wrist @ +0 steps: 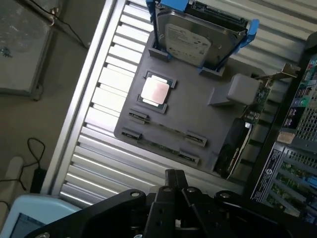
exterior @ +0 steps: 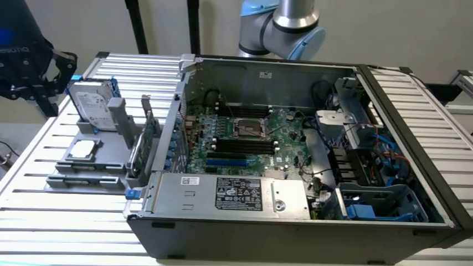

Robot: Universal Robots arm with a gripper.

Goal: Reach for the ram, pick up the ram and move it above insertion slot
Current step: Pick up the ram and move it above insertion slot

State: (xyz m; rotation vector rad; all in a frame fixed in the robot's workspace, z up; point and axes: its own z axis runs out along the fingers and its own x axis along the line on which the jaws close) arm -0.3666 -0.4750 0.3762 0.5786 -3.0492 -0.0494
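The ram is a thin green stick lying in clips along the front edge of the grey holder. In the exterior view the ram is at the left, beside the open computer case. My gripper is shut with nothing between its fingers and hangs well above the slatted table, short of the ram. From the exterior view the gripper is a black body at the far left, behind the holder. The dark insertion slots lie on the motherboard inside the case.
On the holder also stand a silver hard drive in blue brackets, a square processor and a green expansion card with a metal bracket. The case wall rises between holder and motherboard. A power supply fills the case front.
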